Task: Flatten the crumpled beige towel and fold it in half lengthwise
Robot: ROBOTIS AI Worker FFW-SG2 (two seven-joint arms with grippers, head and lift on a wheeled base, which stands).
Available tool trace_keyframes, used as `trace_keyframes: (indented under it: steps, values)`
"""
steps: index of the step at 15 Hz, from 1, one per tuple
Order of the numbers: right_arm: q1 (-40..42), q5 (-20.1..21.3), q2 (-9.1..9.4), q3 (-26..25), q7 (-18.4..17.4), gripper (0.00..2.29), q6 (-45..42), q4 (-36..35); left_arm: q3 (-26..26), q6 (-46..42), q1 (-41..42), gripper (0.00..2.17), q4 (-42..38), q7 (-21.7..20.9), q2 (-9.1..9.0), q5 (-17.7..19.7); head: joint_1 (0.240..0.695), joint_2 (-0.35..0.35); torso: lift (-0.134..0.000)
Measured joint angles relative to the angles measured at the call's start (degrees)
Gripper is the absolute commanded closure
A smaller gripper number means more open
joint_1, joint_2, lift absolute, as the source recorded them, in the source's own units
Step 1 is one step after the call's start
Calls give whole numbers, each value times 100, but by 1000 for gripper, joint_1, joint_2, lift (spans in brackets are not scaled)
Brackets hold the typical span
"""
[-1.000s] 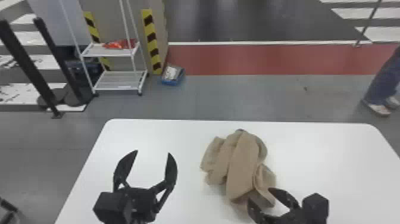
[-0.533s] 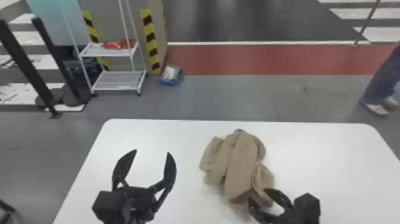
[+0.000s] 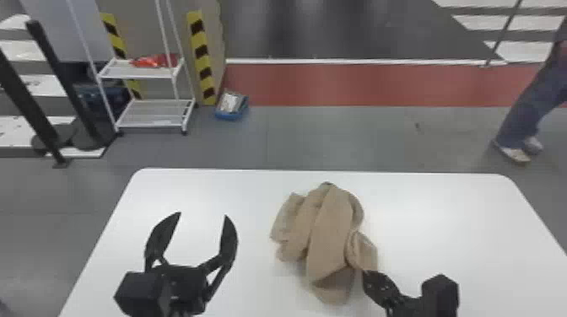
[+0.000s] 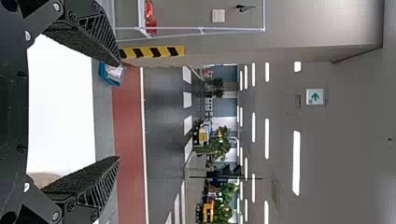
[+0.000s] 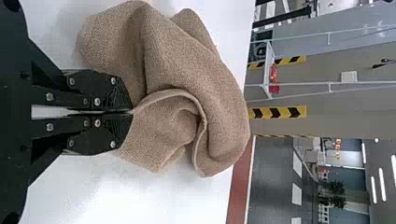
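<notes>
Right wrist view — nubby towel (image 5: 182,70) bunches in rounded folds.

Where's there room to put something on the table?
The table is bare right of the towel, out to its edge. A smaller bare patch lies between towel and left gripper. It's crowded where the right gripper pinches the towel's near side.
</notes>
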Motion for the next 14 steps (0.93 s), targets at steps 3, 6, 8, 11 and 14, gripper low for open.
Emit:
trace_keyframes:
  steps: [3,6,8,11,14]
  values:
    - [529,-387,-1,59,340,2013,569,-1206,2,-6,-42,194,89,32,-7,0,695,20,0]
    - [965,-975,-1,131,500,2013,1363,-2546,39,-23,-70,194,168,63,-7,19,695,57,0]
    - [1107,-1422,-1,104,505,2013,2081,-3436,82,-42,-72,194,188,62,0,46,695,79,0]
    - [1147,-2450,13,-421,492,2013,3315,-4624,98,-51,-71,194,212,62,2,52,695,74,0]
    - [925,-3326,17,-1616,435,2013,3917,-4864,98,-52,-60,194,222,62,11,36,695,-29,0]
